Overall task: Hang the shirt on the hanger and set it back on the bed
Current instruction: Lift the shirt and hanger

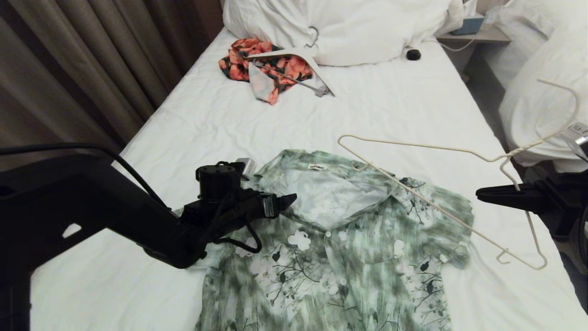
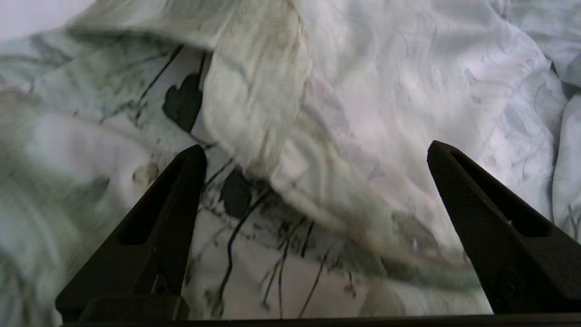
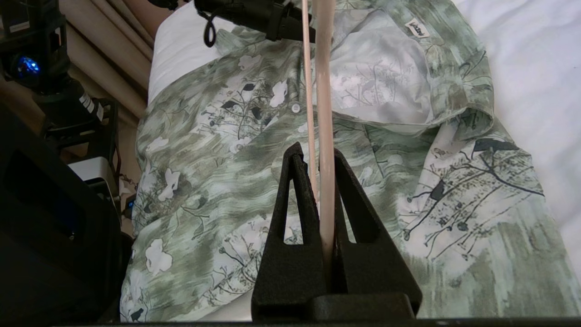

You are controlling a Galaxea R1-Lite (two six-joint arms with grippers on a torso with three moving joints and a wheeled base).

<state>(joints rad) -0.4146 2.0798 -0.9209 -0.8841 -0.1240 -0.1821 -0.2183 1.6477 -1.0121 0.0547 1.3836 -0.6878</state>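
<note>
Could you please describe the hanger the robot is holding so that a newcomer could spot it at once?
On the bed, find the green shirt. Above its collar slants the hanger, pinched by the right gripper. It is thin cream wire, unlike the thick white hanger by the pillow.

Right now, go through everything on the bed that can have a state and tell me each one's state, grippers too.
shirt: flat on the bed, front up, collar open.
hanger: held above the shirt, not yet inside it.
left gripper: open over the collar.
right gripper: shut on the hanger.
</note>
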